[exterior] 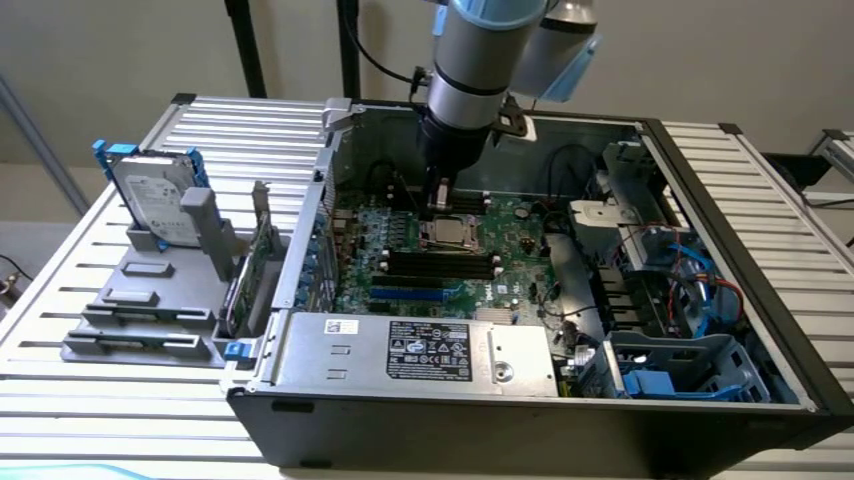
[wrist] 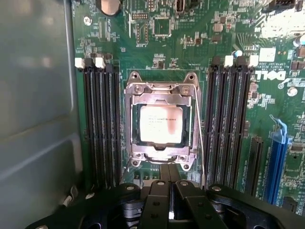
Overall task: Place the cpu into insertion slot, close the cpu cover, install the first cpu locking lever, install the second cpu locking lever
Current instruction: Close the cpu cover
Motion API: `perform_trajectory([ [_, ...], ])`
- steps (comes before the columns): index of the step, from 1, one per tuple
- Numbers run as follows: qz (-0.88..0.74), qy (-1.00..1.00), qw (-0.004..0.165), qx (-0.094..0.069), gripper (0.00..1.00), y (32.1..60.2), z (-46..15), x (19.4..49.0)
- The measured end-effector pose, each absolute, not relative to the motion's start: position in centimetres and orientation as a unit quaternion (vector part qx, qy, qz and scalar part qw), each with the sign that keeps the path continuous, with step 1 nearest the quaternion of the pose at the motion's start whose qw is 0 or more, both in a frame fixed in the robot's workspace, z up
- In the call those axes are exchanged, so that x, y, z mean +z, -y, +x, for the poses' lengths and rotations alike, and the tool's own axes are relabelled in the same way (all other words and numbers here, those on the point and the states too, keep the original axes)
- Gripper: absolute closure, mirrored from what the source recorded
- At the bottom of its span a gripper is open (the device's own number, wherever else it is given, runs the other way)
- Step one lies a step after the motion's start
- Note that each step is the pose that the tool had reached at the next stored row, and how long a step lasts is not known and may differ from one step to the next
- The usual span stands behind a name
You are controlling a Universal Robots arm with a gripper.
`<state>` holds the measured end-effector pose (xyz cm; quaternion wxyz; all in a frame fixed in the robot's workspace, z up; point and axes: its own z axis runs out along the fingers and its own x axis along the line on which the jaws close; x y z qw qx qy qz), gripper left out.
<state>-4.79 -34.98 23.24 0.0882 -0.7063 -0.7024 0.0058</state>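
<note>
The cpu (wrist: 161,124) lies flat in the insertion slot (wrist: 135,125), its pale metal face showing through the cut-out. The silvery cpu cover (wrist: 162,89) is down over it, framing the chip. A thin wire lever (wrist: 200,148) runs along one side of the socket, and a short piece of another (wrist: 127,167) sticks out at the opposite corner. My gripper (wrist: 170,177) hovers just off the socket's edge, fingers pressed together with nothing between them. In the exterior view the gripper (exterior: 439,208) hangs over the socket (exterior: 449,233) inside the open computer case.
Long black memory slots (wrist: 101,124) (wrist: 228,119) flank the socket on both sides. The case wall (wrist: 35,114) stands close by. A grey power supply box (exterior: 414,350), drive cage (exterior: 674,365) and cables (exterior: 694,270) crowd the case. A hard drive (exterior: 150,200) stands outside on the exterior view's left.
</note>
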Motion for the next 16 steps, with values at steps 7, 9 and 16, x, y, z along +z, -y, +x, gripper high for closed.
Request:
perform_trajectory([
  [7,-0.704,0.705,0.088,0.006,0.89,35.0,-4.8,22.0],
  [9,-0.703,0.706,0.088,0.006,0.89,35.0,-4.8,21.6],
  [16,-0.701,0.707,0.088,0.007,0.89,35.0,-4.8,20.5],
])
